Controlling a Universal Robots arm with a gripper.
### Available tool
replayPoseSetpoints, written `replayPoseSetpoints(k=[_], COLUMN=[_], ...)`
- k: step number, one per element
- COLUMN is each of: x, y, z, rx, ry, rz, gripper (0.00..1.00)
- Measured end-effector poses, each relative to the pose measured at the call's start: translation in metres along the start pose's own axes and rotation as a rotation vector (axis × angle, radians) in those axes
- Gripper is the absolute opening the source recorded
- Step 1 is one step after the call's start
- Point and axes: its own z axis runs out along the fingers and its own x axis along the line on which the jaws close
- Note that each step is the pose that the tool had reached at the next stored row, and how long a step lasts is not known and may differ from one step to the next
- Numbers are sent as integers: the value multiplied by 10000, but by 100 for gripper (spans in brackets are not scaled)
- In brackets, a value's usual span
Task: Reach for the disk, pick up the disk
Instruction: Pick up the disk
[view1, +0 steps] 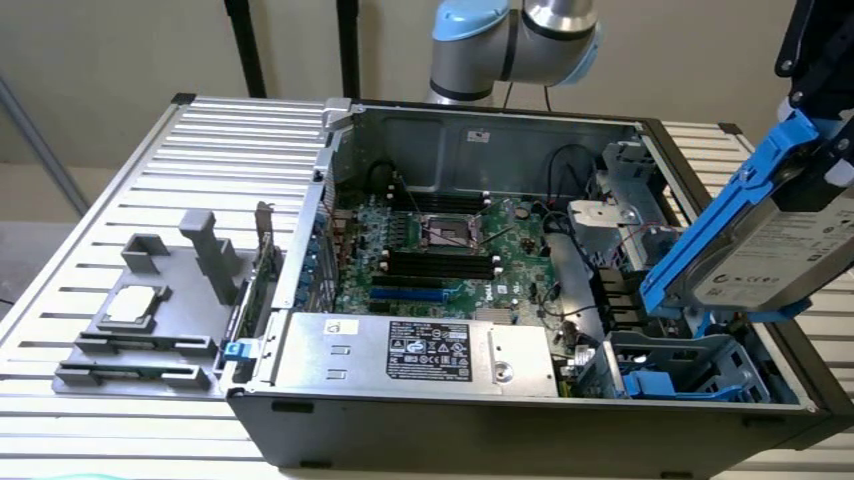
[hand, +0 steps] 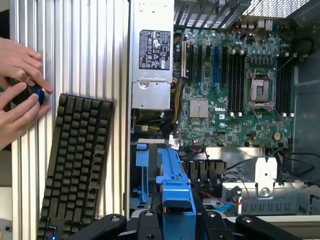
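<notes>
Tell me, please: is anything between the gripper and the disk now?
Nothing visible is. The disk, with its blue rails, is already in the gripper, tilted and lifted above the open computer case at the exterior view's right. The blue drive bay lies below it.

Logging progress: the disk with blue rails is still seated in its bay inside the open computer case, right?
No. The exterior view shows the disk lifted above the case, held by the gripper, not seated in its bay. Its rails are blue and the case is open.
</notes>
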Motion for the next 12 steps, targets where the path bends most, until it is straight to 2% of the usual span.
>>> replayPoseSetpoints(k=[4, 12], x=[12, 13], y=[-5, -5], z=[34, 35], rx=[102, 116], ry=[3, 17], rz=[-9, -10], gripper=[33, 33])
